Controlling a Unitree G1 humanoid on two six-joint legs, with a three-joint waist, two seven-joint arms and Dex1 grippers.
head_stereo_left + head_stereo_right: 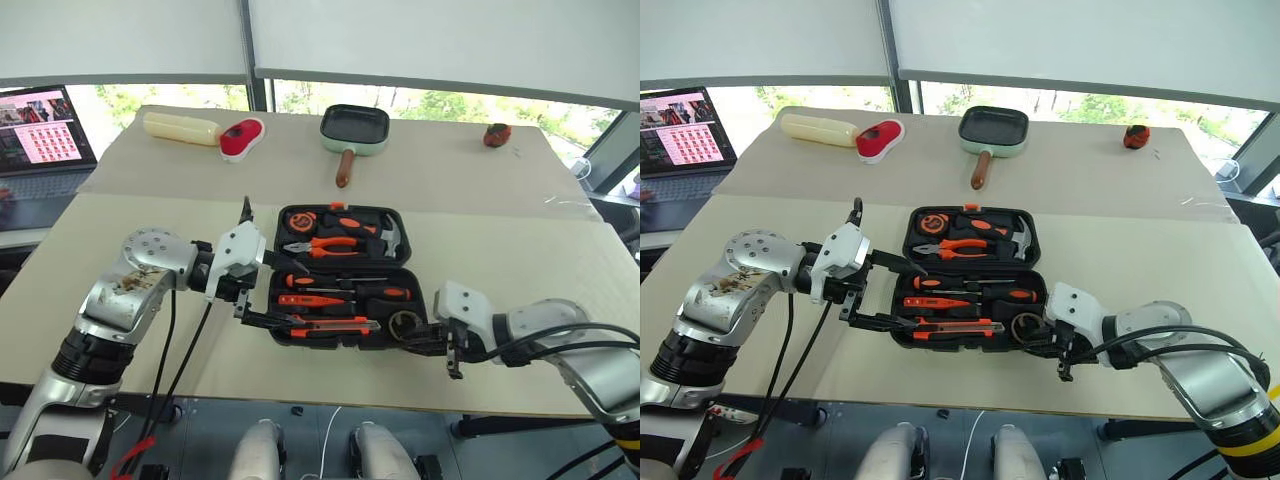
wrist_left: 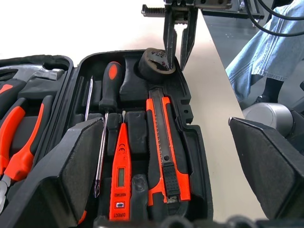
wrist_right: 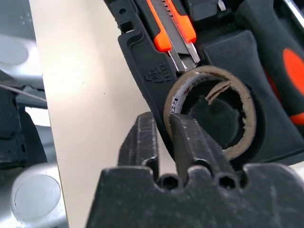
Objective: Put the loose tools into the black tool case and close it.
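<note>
At the near right corner of the black tool case [image 1: 340, 276]: my right gripper [image 3: 164, 137] pinches the tape roll's [image 3: 209, 111] rim.
My left gripper [image 1: 262, 292] hangs wide open, empty, beside the utility knife [image 2: 164, 147].

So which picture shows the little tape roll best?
The right wrist view: the tape roll sits large there, showing its cardboard core, in the black tool case's corner. The left wrist view shows it smaller, with the right gripper at its rim. In both eye views it is tiny.
</note>
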